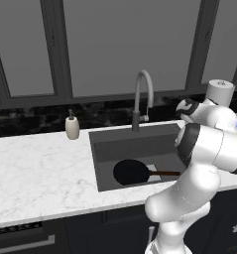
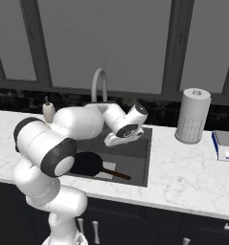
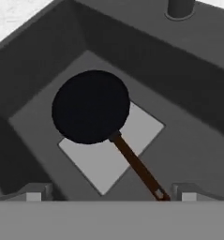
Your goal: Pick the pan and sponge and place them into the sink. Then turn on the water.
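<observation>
The black pan (image 1: 132,171) (image 2: 87,163) (image 3: 91,107) lies flat on the floor of the dark grey sink (image 1: 120,144) (image 2: 141,152) (image 3: 132,51), partly over the lighter square patch. Its brown handle (image 3: 137,164) points toward the sink's right side. My gripper (image 3: 111,196) (image 2: 117,141) hovers above the basin, open, with nothing between its fingers. The handle's end lies below, near one fingertip (image 3: 188,194). The sponge is out of view. The gooseneck faucet (image 1: 145,82) (image 2: 99,79) stands behind the sink, and no blue stream comes from it.
A white soap dispenser (image 1: 72,127) (image 2: 49,111) stands on the marble counter (image 1: 40,168) left of the sink. A paper towel roll (image 2: 192,116) (image 1: 220,92) and a blue-and-white box (image 2: 226,143) sit to the right. Dark windows back the counter.
</observation>
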Available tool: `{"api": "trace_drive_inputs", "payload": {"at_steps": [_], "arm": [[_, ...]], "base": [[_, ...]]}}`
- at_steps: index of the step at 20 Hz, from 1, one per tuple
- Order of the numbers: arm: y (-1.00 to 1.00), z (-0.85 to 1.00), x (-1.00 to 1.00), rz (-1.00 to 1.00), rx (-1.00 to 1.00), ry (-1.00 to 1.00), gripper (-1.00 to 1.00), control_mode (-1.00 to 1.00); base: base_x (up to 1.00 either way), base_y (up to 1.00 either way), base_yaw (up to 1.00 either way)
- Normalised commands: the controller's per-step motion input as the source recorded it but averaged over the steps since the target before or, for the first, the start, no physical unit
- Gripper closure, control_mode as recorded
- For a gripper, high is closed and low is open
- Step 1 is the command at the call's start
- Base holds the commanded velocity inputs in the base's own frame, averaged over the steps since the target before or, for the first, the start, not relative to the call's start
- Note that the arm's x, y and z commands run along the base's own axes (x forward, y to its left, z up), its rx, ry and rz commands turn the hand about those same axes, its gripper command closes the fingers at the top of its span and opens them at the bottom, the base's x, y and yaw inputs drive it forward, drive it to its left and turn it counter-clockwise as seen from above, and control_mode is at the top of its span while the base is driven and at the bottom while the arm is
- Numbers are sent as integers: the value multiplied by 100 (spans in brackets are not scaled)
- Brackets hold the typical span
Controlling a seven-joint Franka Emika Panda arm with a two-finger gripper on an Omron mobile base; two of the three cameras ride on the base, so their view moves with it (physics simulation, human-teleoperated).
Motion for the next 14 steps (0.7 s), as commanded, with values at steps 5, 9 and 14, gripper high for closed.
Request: {"api": "trace_drive_inputs", "payload": {"at_steps": [5,9,14], "arm": [[0,8,2,-59,0,19,-100,-100],[0,0,0,-47,2,9,-100,-100],[0,0,0,-10,0,1,-100,-100]], "base": [[0,0,0],[0,0,0],[0,0,0]]}}
